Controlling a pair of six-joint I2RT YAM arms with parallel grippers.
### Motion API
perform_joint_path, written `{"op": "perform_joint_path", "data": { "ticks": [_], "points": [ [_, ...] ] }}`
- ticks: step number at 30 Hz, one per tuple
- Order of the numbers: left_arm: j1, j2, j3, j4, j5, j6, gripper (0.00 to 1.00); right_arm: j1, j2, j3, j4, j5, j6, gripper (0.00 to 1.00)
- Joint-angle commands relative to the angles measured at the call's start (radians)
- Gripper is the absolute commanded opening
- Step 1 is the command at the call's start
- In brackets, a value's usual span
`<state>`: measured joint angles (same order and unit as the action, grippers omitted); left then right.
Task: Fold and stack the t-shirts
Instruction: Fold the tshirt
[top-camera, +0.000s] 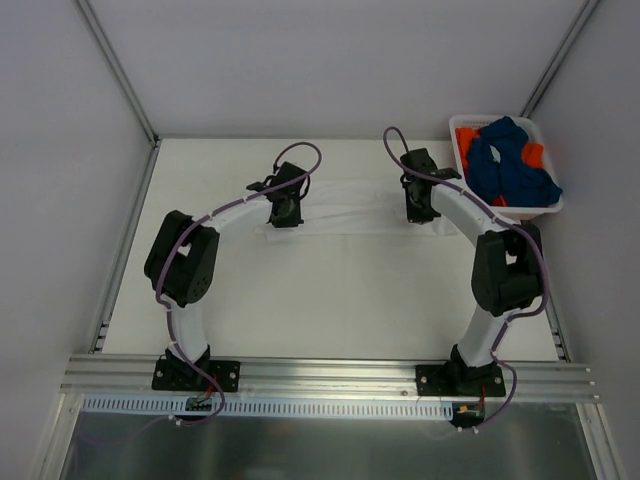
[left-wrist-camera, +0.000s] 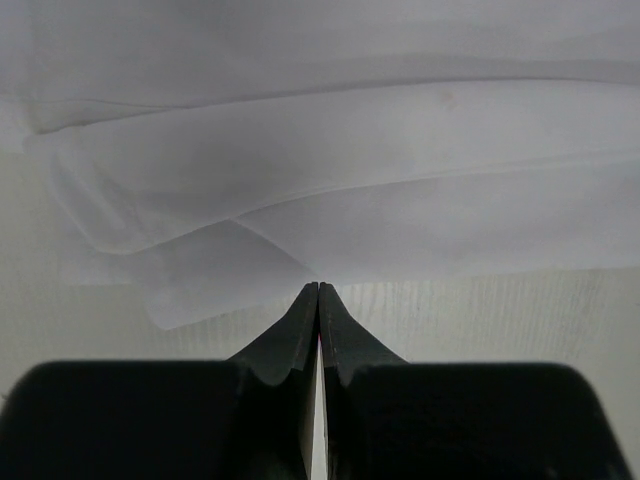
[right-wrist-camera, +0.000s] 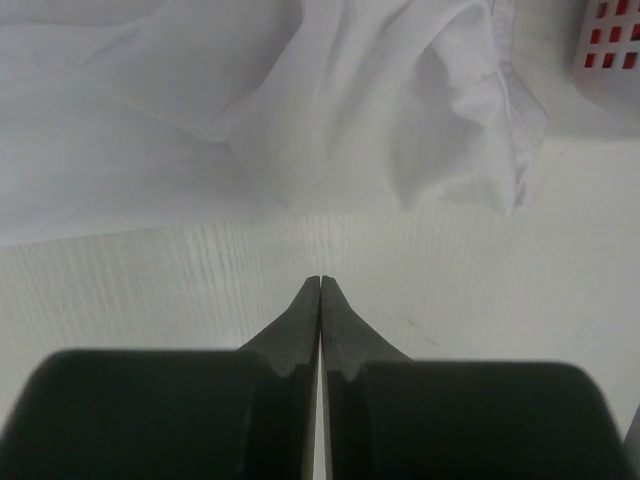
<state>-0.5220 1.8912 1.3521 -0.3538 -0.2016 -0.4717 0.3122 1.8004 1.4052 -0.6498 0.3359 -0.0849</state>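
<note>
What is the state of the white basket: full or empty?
Full: crumpled dark blue fabric and orange fabric cover nearly all of the white basket's inside.

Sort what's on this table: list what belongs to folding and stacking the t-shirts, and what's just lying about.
Job: plain white cloth t-shirt, laid out; dark blue cloth t-shirts and bright orange cloth t-shirts, heaped together.
Lying about: white plastic basket holding that heap.

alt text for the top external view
Two arms reach over a white t-shirt on the far side of the table, left gripper and right gripper shut near its front edge. A white basket of blue and orange shirts sits far right.
</note>
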Motion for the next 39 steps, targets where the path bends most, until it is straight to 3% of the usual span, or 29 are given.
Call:
{"op": "perform_joint_path", "data": {
  "ticks": [1, 19, 39],
  "points": [
    [0.0, 0.026, 0.012, 0.006, 0.001, -0.018, 0.0, 0.004, 0.016, 0.008, 0.056, -0.02, 0.033, 0.0],
    [0.0, 0.102, 0.055, 0.012, -0.214, 0.039, 0.0, 0.018, 0.005, 0.0, 0.068, -0.038, 0.034, 0.0],
    [0.082, 0.082, 0.027, 0.012, -0.268, 0.038, 0.0, 0.028, 0.013, -0.038, 0.075, -0.051, 0.043, 0.01]
  ]
}}
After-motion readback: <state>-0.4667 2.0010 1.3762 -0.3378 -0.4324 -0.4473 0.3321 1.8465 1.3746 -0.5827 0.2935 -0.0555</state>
